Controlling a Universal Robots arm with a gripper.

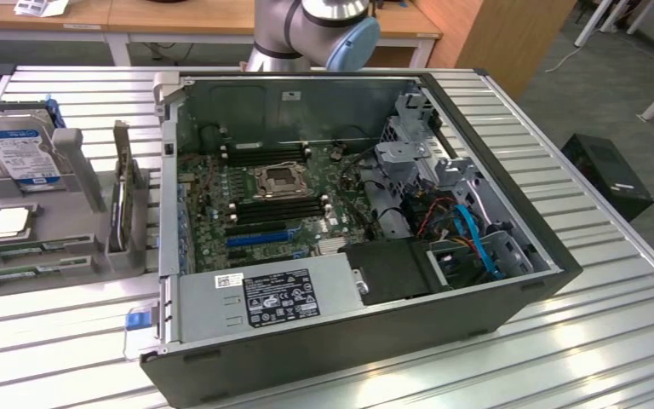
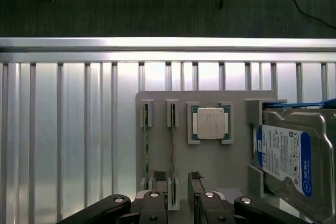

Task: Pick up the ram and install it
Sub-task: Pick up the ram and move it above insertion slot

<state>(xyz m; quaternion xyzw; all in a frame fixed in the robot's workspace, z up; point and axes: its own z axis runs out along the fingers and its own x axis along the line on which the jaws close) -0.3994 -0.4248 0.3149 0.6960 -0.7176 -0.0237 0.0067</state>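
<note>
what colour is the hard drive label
The label is white with a blue band, clearest in the wrist view.

We see a table (image 1: 611,290) built of long ribbed aluminium slats laid side by side, with narrow gaps between them. An open black computer case (image 1: 418,349) lies on its side across the middle of it. Just beside the case, toward the exterior view's left, a grey holder plate (image 1: 60,234) rests flat on the same slats.
</note>
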